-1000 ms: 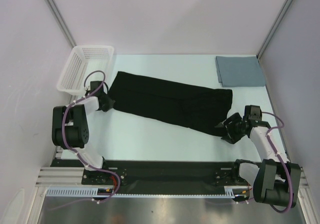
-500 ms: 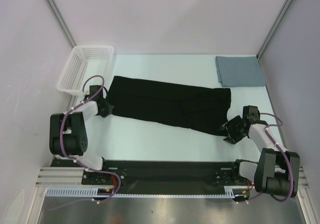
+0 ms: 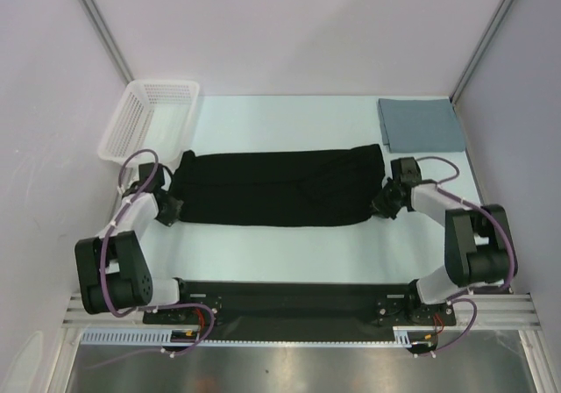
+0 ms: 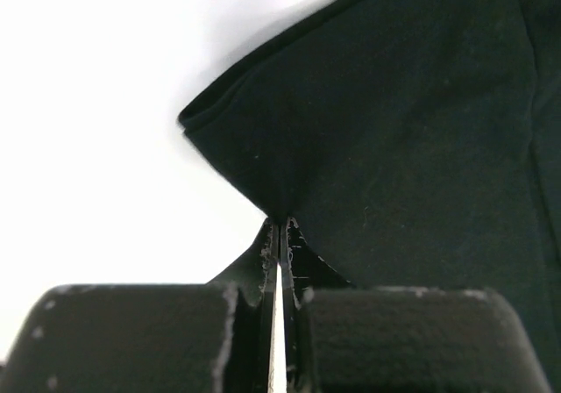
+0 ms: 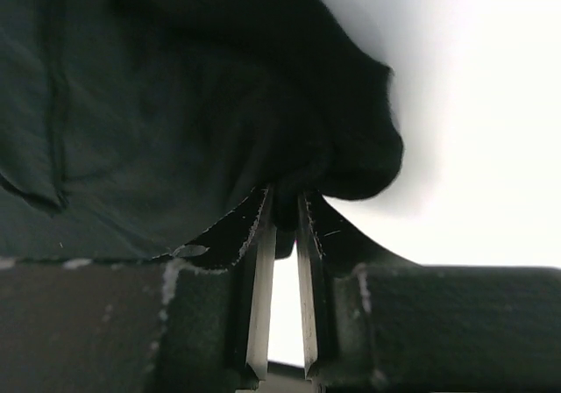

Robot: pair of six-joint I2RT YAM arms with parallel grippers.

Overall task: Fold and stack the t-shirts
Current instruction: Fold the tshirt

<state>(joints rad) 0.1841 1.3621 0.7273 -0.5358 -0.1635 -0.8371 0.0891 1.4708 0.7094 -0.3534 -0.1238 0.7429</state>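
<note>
Nearest the arm bases, the left gripper [image 3: 168, 209] has drawn back toward its own base and outward since a second ago. Its fingers are pressed together on a corner of the black t-shirt [image 3: 276, 187], and in the left wrist view the left gripper [image 4: 279, 226] pinches a peak of black t-shirt [image 4: 394, 130] cloth that fans away ahead of it. The right gripper [image 3: 384, 204] has gone the other way, farther from its base and inward. It is clamped on the opposite end, where in the right wrist view a bunched fold of the black t-shirt [image 5: 175, 103] sits caught at the tips of the right gripper [image 5: 285, 209]. The garment, which lay as a long slanted band a second ago, now runs level and shorter between the two grippers, on the table [image 3: 289, 244]. Beyond the right gripper and apart from it, the grey-blue t-shirt [image 3: 421, 125] lies folded flat, where it lay before. Beyond the left gripper stands the white mesh basket [image 3: 123, 130], open side up; both shirts lie outside it.
</note>
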